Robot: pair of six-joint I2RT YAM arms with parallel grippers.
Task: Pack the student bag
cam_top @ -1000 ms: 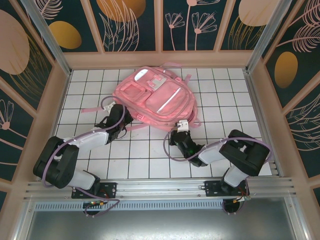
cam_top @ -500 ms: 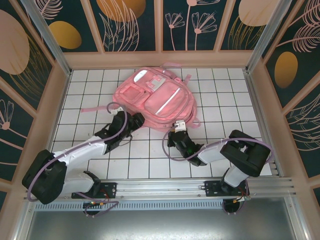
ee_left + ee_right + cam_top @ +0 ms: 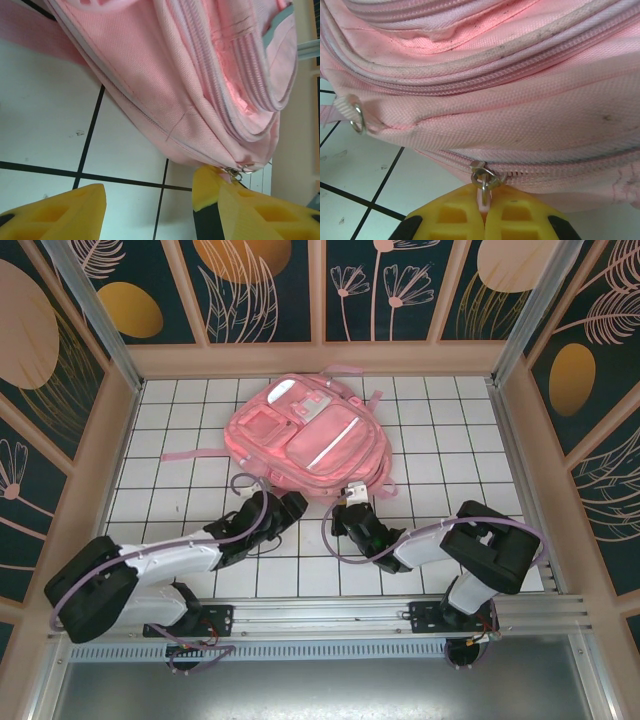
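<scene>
bag [image 3: 305,435] lies flat, front pockets up, mid-back of the table [image 3: 170,490], its near edge toward our arms.

what changed: the left gripper [image 3: 150,195] has left the bag's left side and swung round to the near edge, close to the right one. a second ago it was shut. now its jaws stand well apart with nothing between them, just bare table. one finger tip sits right by a metal ring [image 3: 235,172] at the bag's bottom seam. touching or not, we can't tell.

the right gripper [image 3: 484,212] hasn't moved: pinched tight on the pink zip tab [image 3: 483,194], slider [image 3: 482,176] just above the fingertips, zip there closed. the bag has barely shifted.

our read: we're still at the opening stage, nothing packed yet. the left looks to be lining up for a counter-hold beside the right, on the seam or that ring, so the right can drag its zip along. the bag is soft fabric on a smooth table, so a pull with no second hold would likely just slide or bunch it. next move needs the left to ease in and close on fabric near the ring without knocking the tab out of the right's pinch. the two grippers are close, so clearance between them is the thing to watch.
</scene>
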